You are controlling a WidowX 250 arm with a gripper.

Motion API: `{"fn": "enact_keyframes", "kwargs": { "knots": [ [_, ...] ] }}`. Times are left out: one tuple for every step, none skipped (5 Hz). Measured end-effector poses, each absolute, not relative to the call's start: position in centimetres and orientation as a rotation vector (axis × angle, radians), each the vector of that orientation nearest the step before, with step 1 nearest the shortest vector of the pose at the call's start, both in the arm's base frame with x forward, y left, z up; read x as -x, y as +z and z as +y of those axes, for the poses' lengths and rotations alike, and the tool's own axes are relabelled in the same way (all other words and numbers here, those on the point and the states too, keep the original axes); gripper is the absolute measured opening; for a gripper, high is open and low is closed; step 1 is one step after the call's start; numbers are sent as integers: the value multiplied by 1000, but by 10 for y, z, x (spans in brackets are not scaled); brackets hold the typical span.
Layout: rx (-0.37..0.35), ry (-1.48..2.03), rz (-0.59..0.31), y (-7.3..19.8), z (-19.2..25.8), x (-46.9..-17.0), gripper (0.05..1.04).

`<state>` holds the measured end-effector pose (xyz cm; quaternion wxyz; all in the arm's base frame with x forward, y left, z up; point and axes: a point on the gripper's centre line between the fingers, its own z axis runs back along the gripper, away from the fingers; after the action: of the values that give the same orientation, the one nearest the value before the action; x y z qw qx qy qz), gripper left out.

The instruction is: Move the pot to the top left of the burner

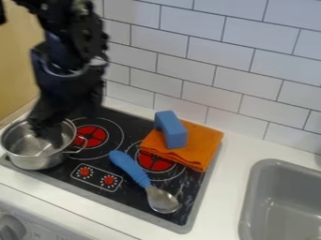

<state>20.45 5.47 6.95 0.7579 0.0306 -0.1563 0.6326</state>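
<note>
Silvery metal pot (35, 162) overlaps the stove's (189, 187) left edge; our gripper (49, 133) is over it, but we cannot tell how its jaws stand.

Pot and Cooktop: Position and Condition

A silver metal pot (36, 162) is seen upright and uncovered at the near left corner of the black, grey-edged cooktop (128, 193). A thin wire handle (81, 149) is noted on its right side, extended toward the left burner (91, 135). The burner, marked by a red disc and pale rings, is positioned just beside the pot. A shiny wall is observed.
</note>
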Motion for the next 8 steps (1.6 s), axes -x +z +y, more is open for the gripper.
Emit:
{"fn": "enact_keyframes", "kwargs": {
  "knots": [
    [-106,1350,-279,59,62,-200,1000],
    [-135,1314,-252,56,76,-226,1000],
    [-136,1280,-233,54,79,-238,1000],
    [-136,1256,-212,48,80,-250,1000],
    [-155,1228,-161,32,80,-253,1000],
    [-151,1213,-126,20,79,-261,1000],
    [-194,1198,-90,9,81,-257,1000],
    [-196,1205,-83,5,82,-257,967]
  ]
}}
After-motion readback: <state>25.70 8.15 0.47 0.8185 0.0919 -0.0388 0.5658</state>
